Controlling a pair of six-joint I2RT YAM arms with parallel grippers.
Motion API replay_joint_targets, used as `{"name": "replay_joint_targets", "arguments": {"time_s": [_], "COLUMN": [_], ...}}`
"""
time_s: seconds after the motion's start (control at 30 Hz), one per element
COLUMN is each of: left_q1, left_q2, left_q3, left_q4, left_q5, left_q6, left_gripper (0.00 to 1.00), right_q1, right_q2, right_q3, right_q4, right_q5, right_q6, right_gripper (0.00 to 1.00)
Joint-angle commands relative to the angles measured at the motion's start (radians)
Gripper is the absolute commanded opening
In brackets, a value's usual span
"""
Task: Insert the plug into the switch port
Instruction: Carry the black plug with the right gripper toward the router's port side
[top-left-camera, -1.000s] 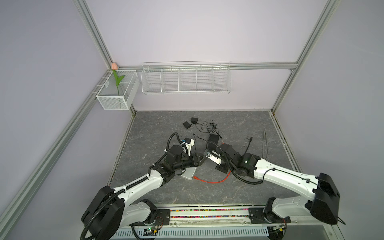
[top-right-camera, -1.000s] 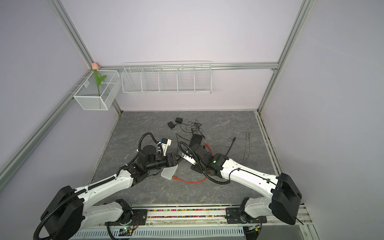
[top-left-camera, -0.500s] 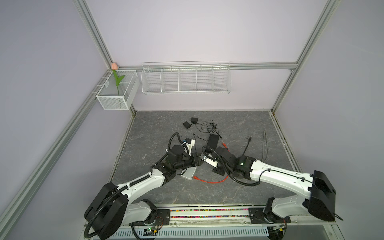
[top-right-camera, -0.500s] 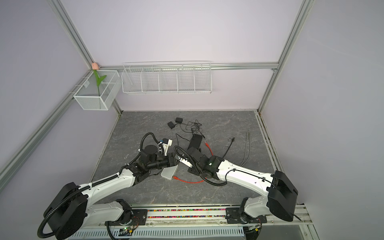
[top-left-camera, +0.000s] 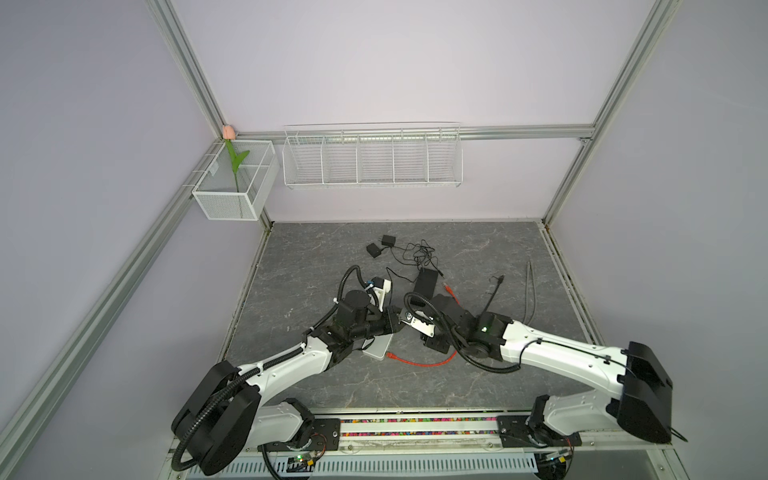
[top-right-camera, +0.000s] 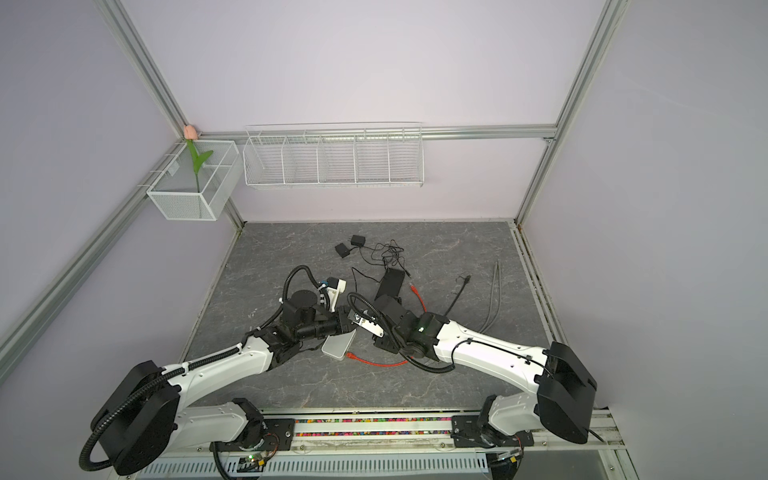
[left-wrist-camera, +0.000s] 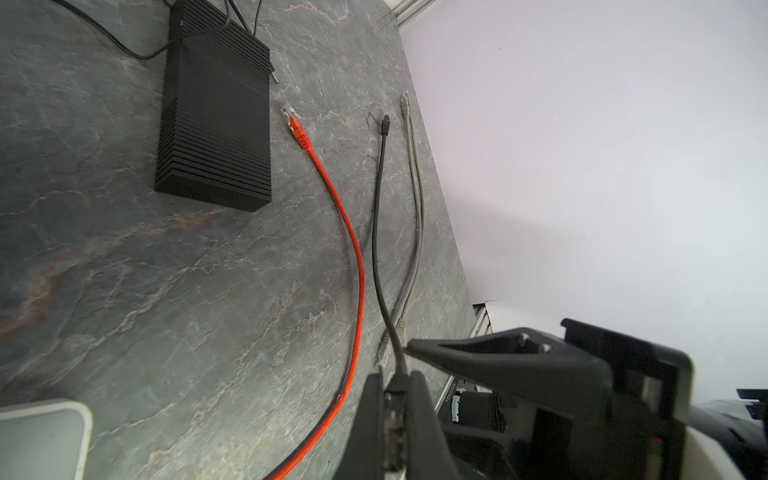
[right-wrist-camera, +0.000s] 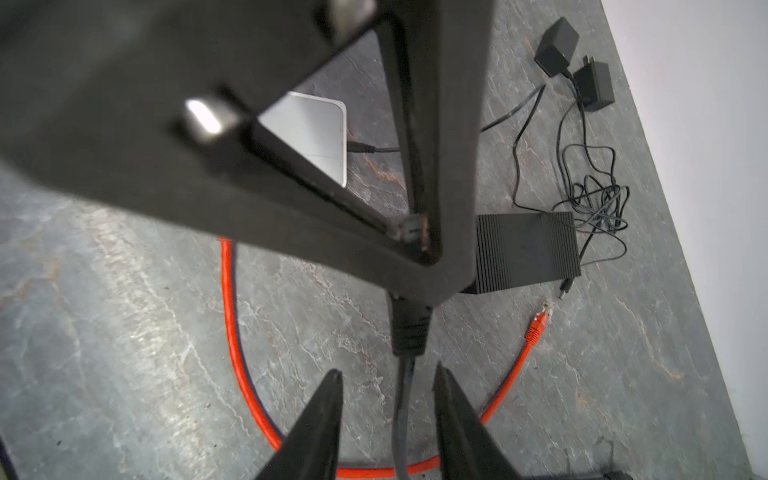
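Looking around the meeting point of both arms, near the middle of the table (top-left-camera: 316, 266): at 1 o'clock a black ribbed box (left-wrist-camera: 216, 108), flat on the grey top, with thin black leads at its far end. Beside its right side, toward the far corner, the clear tip of a red cable (left-wrist-camera: 353, 257), bending away toward 6 o'clock. At 7 o'clock a white flat box (top-left-camera: 378, 349), partly under the left arm. At 12 o'clock, near the back wall, two black adapters (right-wrist-camera: 557, 45) with a tangle of thin wire. At 3 o'clock, along the table edge, a grey cable (left-wrist-camera: 417, 216) folded double. Higher on the walls, a mesh basket (top-left-camera: 232, 203) with a tulip (top-left-camera: 228, 132), and a wire rack (top-left-camera: 372, 166).

Crowding the way from plug to ribbed box: the right wrist, close to both.

Left gripper (left-wrist-camera: 395, 382) pressed together on the black plug (left-wrist-camera: 395, 415), above the table, with the black cable (left-wrist-camera: 376, 232) coming out between the fingertips. Right gripper (right-wrist-camera: 388, 376) spread apart, one finger on each side of this same cable, just behind the plug.

Counted: two grippers, one held plug, three cables (red, black, grey), two boxes, two adapters, two wall baskets, one tulip.
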Motion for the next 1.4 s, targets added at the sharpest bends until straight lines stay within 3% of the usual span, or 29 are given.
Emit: {"name": "replay_joint_targets", "arguments": {"time_s": [0.0,0.5,0.97,1.2,1.37], "left_q1": [-0.002,-0.002,-0.002,0.002,0.013], "left_q2": [-0.002,-0.020,-0.024,-0.020,-0.017], "left_q3": [-0.002,0.004,0.003,0.001,-0.005], "left_q4": [0.010,-0.004,-0.010,0.000,0.007], "left_q5": [-0.001,0.013,0.025,0.041,0.053], "left_q6": [0.017,0.028,0.035,0.030,0.029], "left_gripper": [0.00,0.00,0.00,0.00,0.00], "right_q1": [-0.068,-0.145,-0.164,-0.169,-0.171], "right_q2": [-0.105,-0.042,0.026,0.062,0.060], "right_q3": [-0.038,-0.023,-0.002,0.021,0.014], "right_q4": [0.038,0.046,0.090,0.092,0.108], "right_q5": [-0.179,-0.334,-0.354,-0.358,-0.345], "right_q6": [-0.012,-0.107,-0.116,-0.119,-0.116], "right_gripper": [0.45,0.44,0.40,0.30,0.07]}}
